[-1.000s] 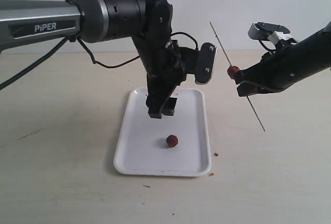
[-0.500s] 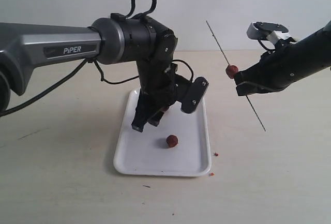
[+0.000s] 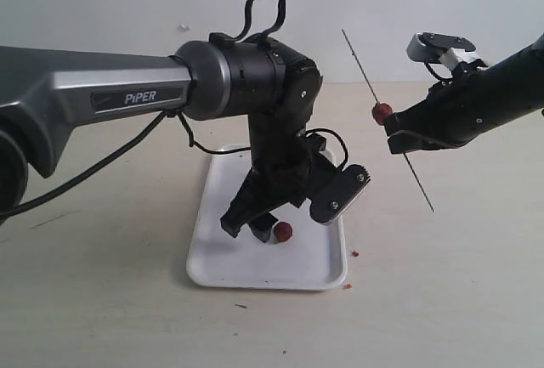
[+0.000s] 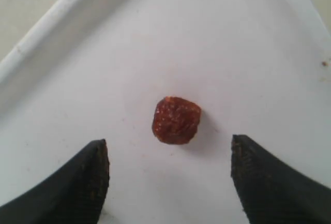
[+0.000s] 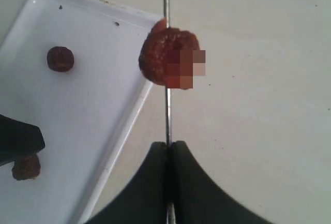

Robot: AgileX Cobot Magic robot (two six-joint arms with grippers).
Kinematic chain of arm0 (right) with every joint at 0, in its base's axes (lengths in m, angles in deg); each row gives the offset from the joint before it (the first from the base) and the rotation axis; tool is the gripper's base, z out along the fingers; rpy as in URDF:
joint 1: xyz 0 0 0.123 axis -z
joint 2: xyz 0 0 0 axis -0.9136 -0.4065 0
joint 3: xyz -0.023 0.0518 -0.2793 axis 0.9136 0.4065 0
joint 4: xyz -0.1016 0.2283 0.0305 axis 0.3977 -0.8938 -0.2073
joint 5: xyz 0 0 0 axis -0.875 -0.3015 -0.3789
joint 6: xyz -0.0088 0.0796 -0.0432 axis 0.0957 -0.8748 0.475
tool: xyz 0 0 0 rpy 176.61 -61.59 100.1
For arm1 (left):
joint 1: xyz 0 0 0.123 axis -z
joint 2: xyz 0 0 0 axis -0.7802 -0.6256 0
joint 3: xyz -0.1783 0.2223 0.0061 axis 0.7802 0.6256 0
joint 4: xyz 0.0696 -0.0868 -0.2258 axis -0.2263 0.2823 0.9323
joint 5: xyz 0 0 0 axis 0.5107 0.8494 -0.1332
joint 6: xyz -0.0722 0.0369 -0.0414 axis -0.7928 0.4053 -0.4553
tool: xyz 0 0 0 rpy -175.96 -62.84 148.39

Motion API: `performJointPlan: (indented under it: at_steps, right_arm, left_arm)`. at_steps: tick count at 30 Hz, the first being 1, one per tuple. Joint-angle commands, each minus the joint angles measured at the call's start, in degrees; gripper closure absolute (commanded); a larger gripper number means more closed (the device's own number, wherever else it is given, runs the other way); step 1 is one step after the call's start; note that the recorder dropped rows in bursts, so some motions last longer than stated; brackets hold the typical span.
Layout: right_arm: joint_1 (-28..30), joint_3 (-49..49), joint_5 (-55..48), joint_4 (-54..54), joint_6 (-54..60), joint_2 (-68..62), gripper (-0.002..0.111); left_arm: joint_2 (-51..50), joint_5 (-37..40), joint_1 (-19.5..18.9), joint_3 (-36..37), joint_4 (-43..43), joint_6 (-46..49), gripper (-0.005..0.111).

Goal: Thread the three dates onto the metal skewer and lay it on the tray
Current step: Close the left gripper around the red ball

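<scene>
Left claw (image 4: 168,182): jaws apart, nothing held. It hangs low over the tray (image 3: 223,262), tips pointed down at the white floor.

Date 1 (image 4: 177,120) lies loose on the tray. It is in line with the gap between the 2 fingertips (image 4: 93,175) but just ahead of them. Bare tray shows on either side of it, so there is no contact. From where I stand, this date sits toward the tray's front right, just beside the claw's tips.

Right claw (image 3: 395,138): jaws together, clamped on the metal skewer (image 3: 418,181). The rod is held in the air off the tray's right side, above the table (image 3: 442,300), and is tilted with its upper end leaning left.

Date 2 (image 3: 382,113) is threaded on the skewer just above the right claw. A short bare length of rod shows between them.

Date 3 (image 5: 60,58) shows only in the right wrist view, loose on the tray and well apart from Date 1. From my spot I cannot see it.

2 small reddish crumbs (image 3: 355,253) lie on the table by the tray's right front corner.
</scene>
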Motion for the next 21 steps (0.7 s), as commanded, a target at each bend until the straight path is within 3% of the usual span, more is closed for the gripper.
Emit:
performJointPlan:
  at_steps: [1,21]
  right_arm:
    - [0.23,-0.43,0.56,-0.54,0.49,0.16,0.108]
    - [0.23,-0.43,0.59,-0.88,0.49,0.16,0.108]
  left_arm:
    - [0.52,0.71,0.13,0.10,0.36,3.60,0.041]
    - [0.19,0.51,0.13,0.10,0.58,14.23,0.041]
